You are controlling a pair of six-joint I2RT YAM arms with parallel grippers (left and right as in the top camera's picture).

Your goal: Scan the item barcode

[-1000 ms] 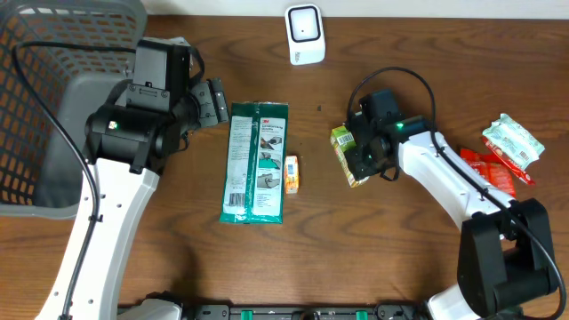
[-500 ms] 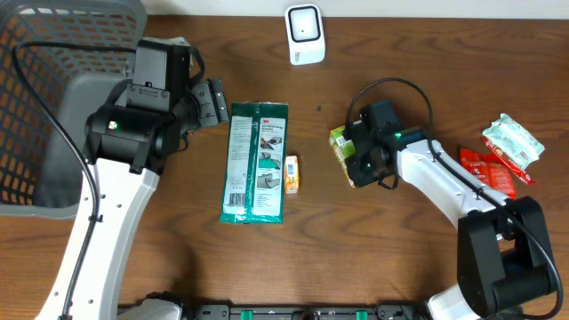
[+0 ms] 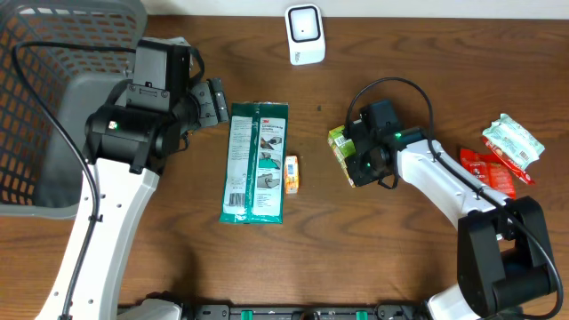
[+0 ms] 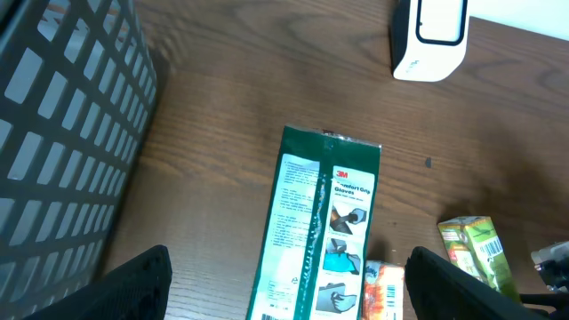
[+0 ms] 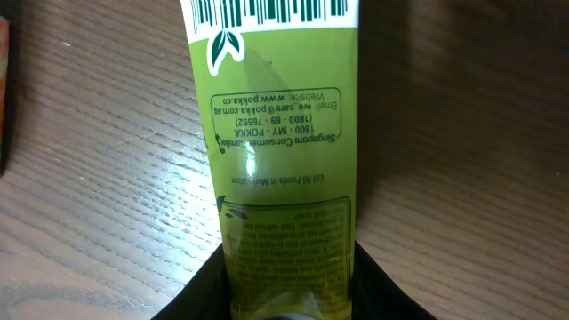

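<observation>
Right pincer is clamping the green carton on the tabletop; presenting it to the scanner at eleven o'clock is remaining.

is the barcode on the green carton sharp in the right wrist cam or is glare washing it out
Right wrist view: green drink carton sharp, barcode bars crisp but cut off by the top edge; one small glare patch on the print below it; the fingers beside it are dark and soft. Overhead view: even light, bars too small to read.
</observation>
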